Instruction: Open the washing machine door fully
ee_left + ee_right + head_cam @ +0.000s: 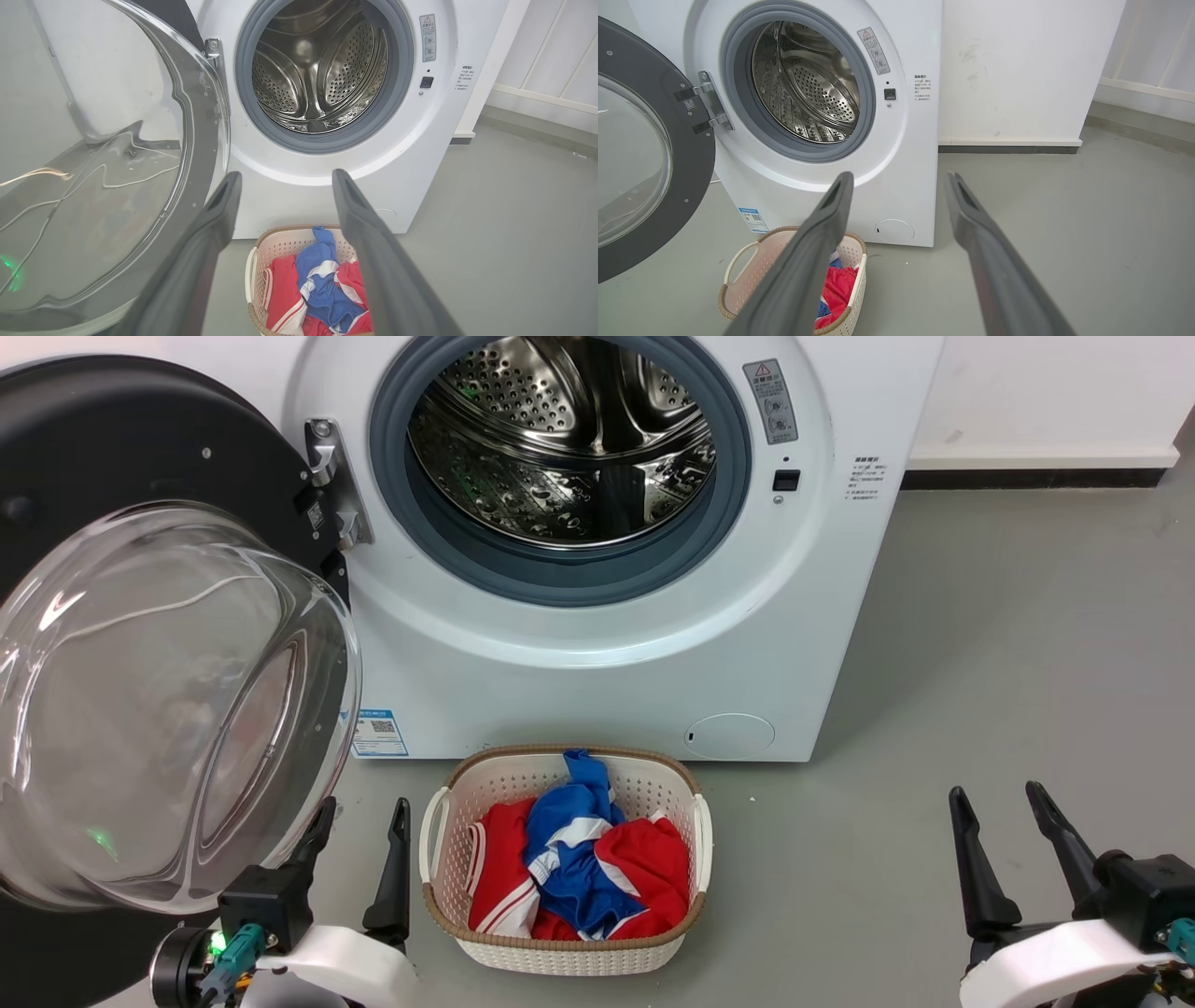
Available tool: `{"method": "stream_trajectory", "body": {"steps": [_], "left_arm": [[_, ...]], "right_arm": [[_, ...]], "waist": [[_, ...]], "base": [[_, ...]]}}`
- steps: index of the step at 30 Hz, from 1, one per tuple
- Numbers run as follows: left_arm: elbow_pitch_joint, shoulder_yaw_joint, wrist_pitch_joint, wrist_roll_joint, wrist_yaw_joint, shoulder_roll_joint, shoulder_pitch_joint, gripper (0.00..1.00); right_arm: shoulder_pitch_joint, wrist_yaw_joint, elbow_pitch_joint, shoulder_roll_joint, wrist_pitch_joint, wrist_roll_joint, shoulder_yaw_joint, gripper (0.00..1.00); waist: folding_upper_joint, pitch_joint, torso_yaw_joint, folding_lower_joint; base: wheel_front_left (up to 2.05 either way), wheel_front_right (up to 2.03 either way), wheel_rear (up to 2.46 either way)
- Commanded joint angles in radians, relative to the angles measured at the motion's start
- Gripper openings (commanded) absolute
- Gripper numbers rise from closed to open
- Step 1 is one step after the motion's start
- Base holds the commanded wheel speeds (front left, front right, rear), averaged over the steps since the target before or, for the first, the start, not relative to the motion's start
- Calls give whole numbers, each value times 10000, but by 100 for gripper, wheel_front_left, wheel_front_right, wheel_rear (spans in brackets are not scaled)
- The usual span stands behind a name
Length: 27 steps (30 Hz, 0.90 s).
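The washing machine door (140, 457) stood wide open just left of my spread, empty left gripper (364, 807). My right gripper (997, 793), likewise spread, hung clear, as I judged nothing needed pulling.

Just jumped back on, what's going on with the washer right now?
The washing machine door stands wide open, swung out to the robot's left on its hinge, with the steel drum exposed. The left gripper is open and sits low beside the door's glass bowl with nothing between its fingers. The right gripper is open too, over the floor to the right. A basket of red and blue clothes sits in front of the machine.
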Motion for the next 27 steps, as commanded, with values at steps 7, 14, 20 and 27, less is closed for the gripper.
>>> {"method": "stream_trajectory", "body": {"steps": [7, 14, 20, 27], "left_arm": [[80, 16, -87, -47, 83, 48, -138, 100], [98, -26, -112, -81, 105, 80, -140, 100], [225, 126, 50, -690, -79, -151, 51, 0], [388, 497, 310, -1847, -364, -363, -58, 0]], "right_arm": [[-62, 1, 89, 7, -95, 44, -2, 100], [5, 1, 129, 8, -125, 75, 8, 100], [-8, 0, 374, 2, -60, 895, 44, 0], [-232, 0, 688, -54, 42, 2353, 23, 0]], "waist": [[-1, -5, -12, 0], [-1, -34, -46, 0], [-1, -27, -39, 0], [-1, -17, -27, 0]], "base": [[0, 0, 0], [0, 0, 0], [0, 0, 0], [0, 0, 0]]}}
